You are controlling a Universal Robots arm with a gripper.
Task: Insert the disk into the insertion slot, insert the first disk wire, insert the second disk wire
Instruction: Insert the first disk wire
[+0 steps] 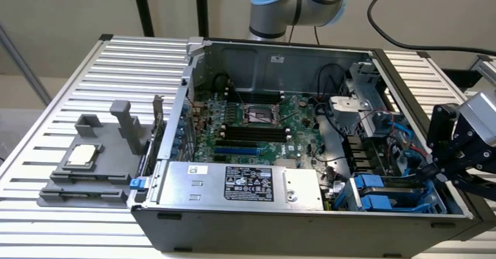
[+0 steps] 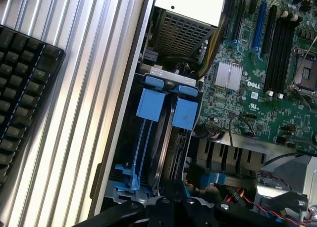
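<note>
The insertion slot (image 1: 352, 196), a dark drive cage with bright blue latches (image 2: 152, 104), sits in the case corner at the exterior view's lower right. The disk (image 2: 165, 148) stands on edge inside it, its silver side showing between blue carrier rails. My black gripper (image 1: 431, 172) hangs just over the case's right wall beside the cage, with its jaws shut. In the wrist view the gripper (image 2: 171, 196) sits close to a blue connector (image 2: 205, 180) and red wires (image 2: 240, 193). I cannot make out whether anything is pinched between its fingers.
The open computer case lies on a ribbed metal table (image 1: 132, 67). A silver power-supply box (image 1: 240, 183) and the green motherboard (image 1: 256, 125) lie left of the cage. A grey fixture block (image 1: 93, 166) stands at the exterior view's left. A black keyboard (image 2: 25, 88) lies on the table.
</note>
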